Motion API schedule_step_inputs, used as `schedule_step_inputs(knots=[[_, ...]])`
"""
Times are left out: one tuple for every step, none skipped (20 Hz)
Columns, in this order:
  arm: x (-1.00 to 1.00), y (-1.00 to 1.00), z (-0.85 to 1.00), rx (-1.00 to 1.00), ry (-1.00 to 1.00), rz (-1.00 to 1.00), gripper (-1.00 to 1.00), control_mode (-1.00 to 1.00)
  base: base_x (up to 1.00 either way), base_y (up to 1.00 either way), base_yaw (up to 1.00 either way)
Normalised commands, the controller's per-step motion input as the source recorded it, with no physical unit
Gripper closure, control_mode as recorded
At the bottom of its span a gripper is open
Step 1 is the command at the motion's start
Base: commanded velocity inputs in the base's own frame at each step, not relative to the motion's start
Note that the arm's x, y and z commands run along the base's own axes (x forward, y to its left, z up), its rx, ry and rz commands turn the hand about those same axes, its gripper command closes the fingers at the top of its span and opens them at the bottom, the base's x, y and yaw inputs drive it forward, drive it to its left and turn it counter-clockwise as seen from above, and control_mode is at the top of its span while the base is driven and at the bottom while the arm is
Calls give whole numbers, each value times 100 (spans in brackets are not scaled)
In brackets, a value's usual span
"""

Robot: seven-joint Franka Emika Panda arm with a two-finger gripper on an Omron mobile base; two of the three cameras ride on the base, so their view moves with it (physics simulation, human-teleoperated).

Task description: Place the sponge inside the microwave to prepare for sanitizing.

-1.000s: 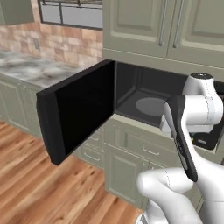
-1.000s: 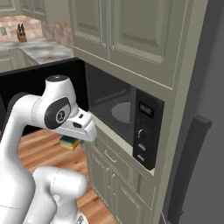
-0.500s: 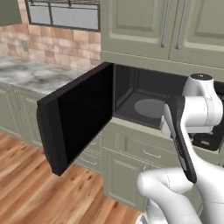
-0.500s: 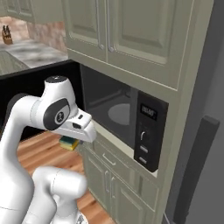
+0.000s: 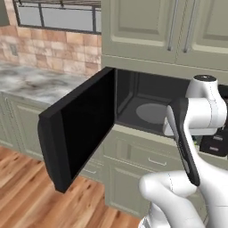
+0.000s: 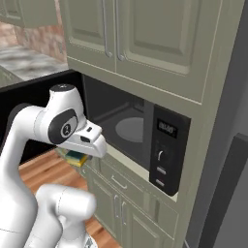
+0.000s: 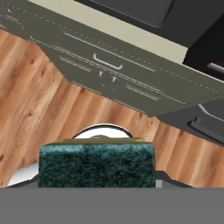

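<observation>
Below the wrist in my right base view, the sponge point(image 6: 76, 158) sits clamped in the closed gripper point(image 6: 80, 156), left of and lower than the open microwave point(image 6: 167, 145), outside its cavity.

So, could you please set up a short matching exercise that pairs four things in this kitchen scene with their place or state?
Things:
1. sponge
2. microwave door
3. turntable
4. control panel

Places or states:
A. swung wide open to the left
B. held in the gripper, out in front of the lower cabinets
C. on the microwave's right side, with a dial and a display
D. round and bare, on the oven floor

Pairs: 1-B, 2-A, 3-D, 4-C
</observation>
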Motion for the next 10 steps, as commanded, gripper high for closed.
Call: schedule_step_inputs(knots=[[0, 0, 0, 0, 0, 0, 100, 100, 14, 37, -16], [0, 0, 0, 0, 0, 0, 100, 100, 21, 29, -17], [0, 0, 0, 0, 0, 0, 100, 100, 16, 32, -16], [0, 0, 0, 0, 0, 0, 100, 100, 10, 26, -13], [0, 0, 0, 0, 0, 0, 100, 100, 7, 22, -13], [0, 0, 0, 0, 0, 0, 100, 100, 6, 19, -12], [0, 0, 0, 0, 0, 0, 100, 100, 8, 27, -12], [0, 0, 0, 0, 0, 0, 100, 100, 9, 28, -12], [0, 0, 0, 0, 0, 0, 100, 100, 9, 32, -12], [0, 0, 0, 0, 0, 0, 100, 100, 12, 32, -12]])
